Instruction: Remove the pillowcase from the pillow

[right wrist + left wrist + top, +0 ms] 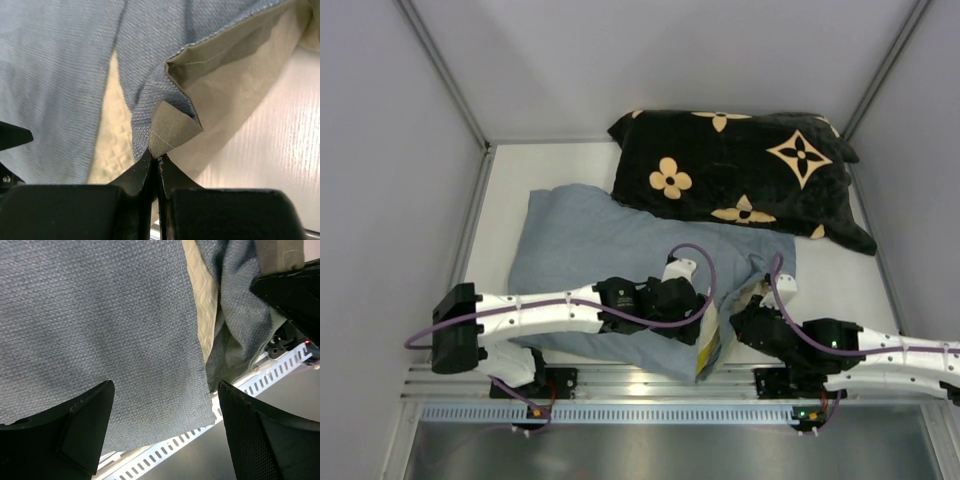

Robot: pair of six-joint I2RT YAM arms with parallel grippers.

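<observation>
The pillowcase [590, 240] lies grey-blue face up across the middle of the table. At its near open end a strip of the cream knit pillow [708, 345] shows. My left gripper [700, 318] hovers open over that near edge; in the left wrist view its fingers [90, 420] stand wide apart above the grey-blue pillowcase [100, 315], with nothing between them, and the pillow [202, 300] peeks out beside it. My right gripper [740, 308] is shut on a folded beige corner of the pillowcase [172, 127] at its fingertips [156, 157], next to the exposed pillow [112, 140].
A black cushion with tan flower motifs [740, 170] lies at the back right, overlapping the pillowcase's far edge. A slotted metal rail [640, 380] runs along the near table edge. Grey walls close in the left, right and back.
</observation>
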